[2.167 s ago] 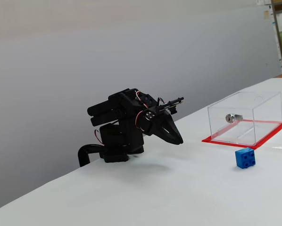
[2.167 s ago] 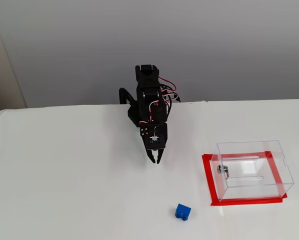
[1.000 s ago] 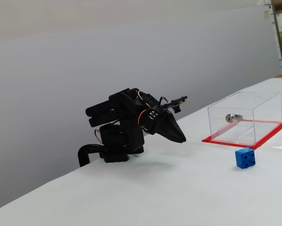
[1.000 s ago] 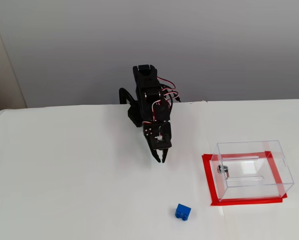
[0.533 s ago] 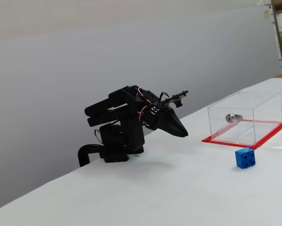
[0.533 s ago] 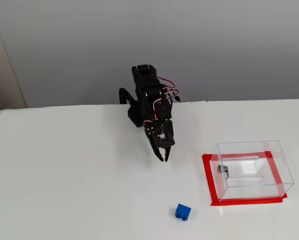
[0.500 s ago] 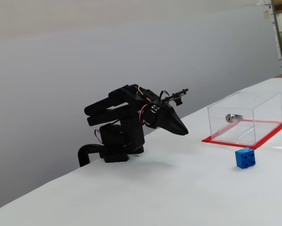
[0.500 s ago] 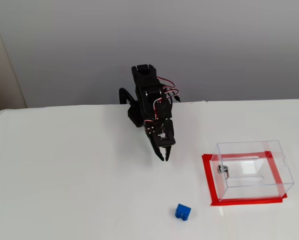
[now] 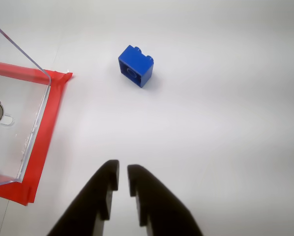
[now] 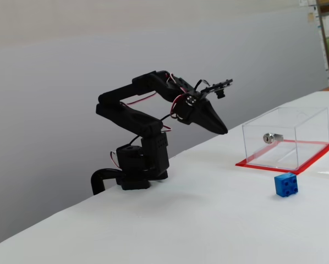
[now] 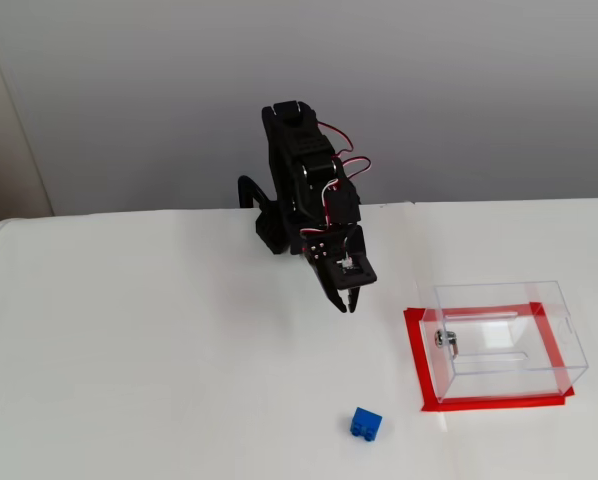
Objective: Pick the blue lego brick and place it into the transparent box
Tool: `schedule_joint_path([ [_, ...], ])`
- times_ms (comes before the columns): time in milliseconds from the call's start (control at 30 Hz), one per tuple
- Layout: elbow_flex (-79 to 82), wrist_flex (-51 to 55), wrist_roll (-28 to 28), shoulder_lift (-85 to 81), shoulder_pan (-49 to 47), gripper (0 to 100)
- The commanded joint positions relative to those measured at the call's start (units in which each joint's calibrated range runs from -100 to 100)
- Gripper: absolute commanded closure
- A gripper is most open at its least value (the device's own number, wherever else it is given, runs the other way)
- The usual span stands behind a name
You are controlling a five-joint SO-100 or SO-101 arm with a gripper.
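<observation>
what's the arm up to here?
The arm is raised over the white table, its gripper nearly shut and empty, aimed toward the blue lego brick. The brick lies untouched on the table beside the transparent box, outside it. Only a silver lock piece shows at the box's wall.

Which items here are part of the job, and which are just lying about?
Part of the job:
blue brick
clear box
gripper, jaws nearly shut, empty

Lying about:
red tape under the box
silver lock on the box wall
</observation>
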Motion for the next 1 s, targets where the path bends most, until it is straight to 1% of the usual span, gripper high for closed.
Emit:
schedule_joint_path([
  [0,-13.76,0.03,0.15,10.91,-1.10,98],
  [300,-32.02,0.03,0.09,26.70,-1.99,98],
  [667,-43.42,0.12,0.09,38.66,-2.80,98],
  [800,-46.94,3.78,0.51,41.46,-1.92,98],
  [967,-51.01,8.74,0.72,45.11,2.45,98],
])
